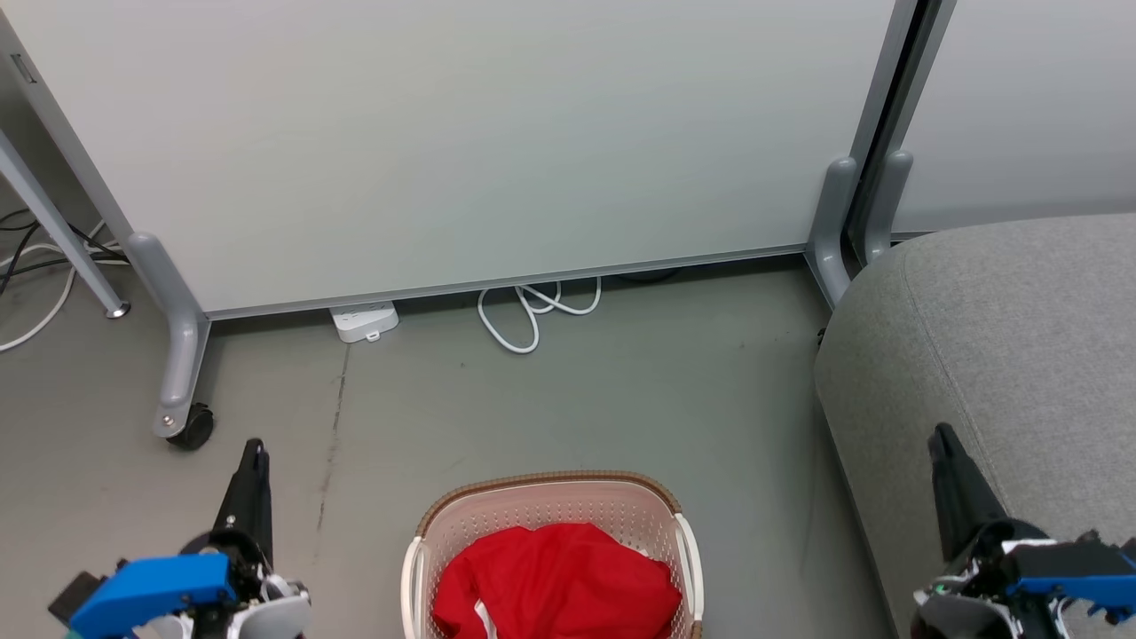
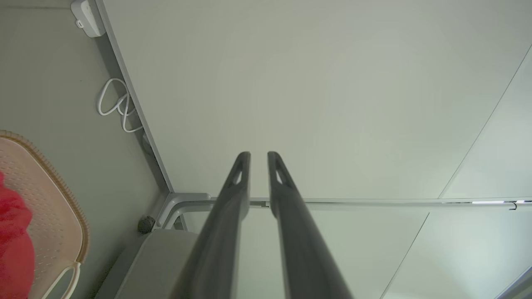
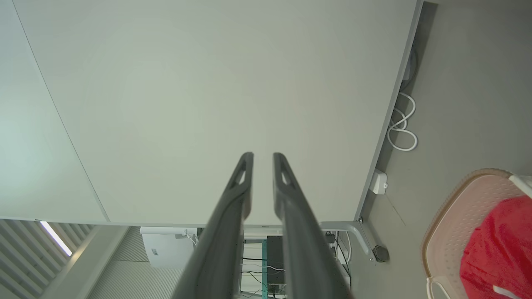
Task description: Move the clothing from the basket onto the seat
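Status: the step in hand is judged to be the first reach into the basket; no garment has yet been transferred.

Location of items: the red clothing [image 1: 555, 577] lies heaped inside the perforated laundry basket [image 1: 541, 484], which stands on the grey floor [image 1: 621, 399] directly in front of the robot. The grey upholstered seat [image 1: 1021, 337] is to the robot's right, near the basket but apart from it.

Grippers: the left gripper [image 1: 253, 461] hangs over bare floor left of the basket. The right gripper [image 1: 945, 453] hangs over the seat's left edge. In the wrist views each pair of fingers is drawn narrow, with only a slit between them, and holds nothing.

Recommendation: the jaws should be spread well before descent, since fabric needs a generous bite. The approach should come from above onto the crest of the heap, clear of the woven-look rim and the white handle [image 1: 690, 559]. The right arm appears better placed, being on the seat side. The lift should go high enough that trailing cloth clears the rim, or the basket may drag.
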Tool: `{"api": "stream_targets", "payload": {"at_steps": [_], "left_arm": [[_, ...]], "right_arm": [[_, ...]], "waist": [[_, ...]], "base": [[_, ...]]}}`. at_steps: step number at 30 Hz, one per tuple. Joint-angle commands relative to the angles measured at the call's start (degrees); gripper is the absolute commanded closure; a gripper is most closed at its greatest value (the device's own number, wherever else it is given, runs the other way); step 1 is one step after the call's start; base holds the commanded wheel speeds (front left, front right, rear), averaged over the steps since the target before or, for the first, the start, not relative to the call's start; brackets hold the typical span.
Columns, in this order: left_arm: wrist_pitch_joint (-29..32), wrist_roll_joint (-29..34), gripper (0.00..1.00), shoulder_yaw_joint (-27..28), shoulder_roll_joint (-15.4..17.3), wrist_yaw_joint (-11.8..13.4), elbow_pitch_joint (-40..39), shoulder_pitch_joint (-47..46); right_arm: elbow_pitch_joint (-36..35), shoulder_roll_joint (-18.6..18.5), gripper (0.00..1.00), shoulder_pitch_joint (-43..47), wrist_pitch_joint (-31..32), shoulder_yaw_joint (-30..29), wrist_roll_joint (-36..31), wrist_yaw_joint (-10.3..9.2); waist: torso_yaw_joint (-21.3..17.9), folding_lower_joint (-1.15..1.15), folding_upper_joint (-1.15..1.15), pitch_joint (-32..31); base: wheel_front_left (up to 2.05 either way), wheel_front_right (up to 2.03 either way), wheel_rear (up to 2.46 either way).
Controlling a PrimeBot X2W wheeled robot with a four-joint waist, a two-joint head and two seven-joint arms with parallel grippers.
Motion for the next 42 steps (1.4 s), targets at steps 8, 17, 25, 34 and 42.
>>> {"api": "stream_targets", "payload": {"at_steps": [8, 17, 25, 34, 42], "left_arm": [[-2.01, 2.84, 0.0, -0.88, -0.04, -0.01, 0.02, -0.14], [-4.46, 11.53, 0.0, -1.3, 0.01, -0.01, -1.06, -0.95], [-6.43, 21.18, 0.0, -2.74, 0.06, 1.23, -2.72, -1.31], [-8.45, 32.29, 0.0, -4.94, 0.1, 2.85, -3.43, -1.37], [-10.11, 40.59, 0.0, -6.88, 0.13, 3.69, -2.84, -1.57]], "right_arm": [[0.0, 0.03, 0.0, -0.05, -2.02, 0.61, -2.13, 0.0], [-1.22, 0.0, 0.0, -0.59, -4.47, 1.21, -10.24, 0.01], [-2.21, -0.03, 0.0, -0.87, -6.46, 2.41, -20.54, 0.01], [-3.06, -0.06, 0.0, -1.08, -8.48, 4.12, -31.44, 0.02], [-3.2, -0.12, 0.0, -1.05, -10.15, 5.22, -39.72, 0.02]], "waist": [[0.03, 0.0, 0.0, 0.1], [0.07, 0.0, 0.0, 0.25], [0.16, 0.0, 0.0, 0.37], [0.24, 0.0, 0.0, 0.5], [0.37, 0.0, 0.0, 0.52]], "base": [[0.0, 0.0, 0.0], [0.0, 0.0, 0.0], [0.0, 0.0, 0.0], [0.0, 0.0, 0.0], [0.0, 0.0, 0.0]]}}
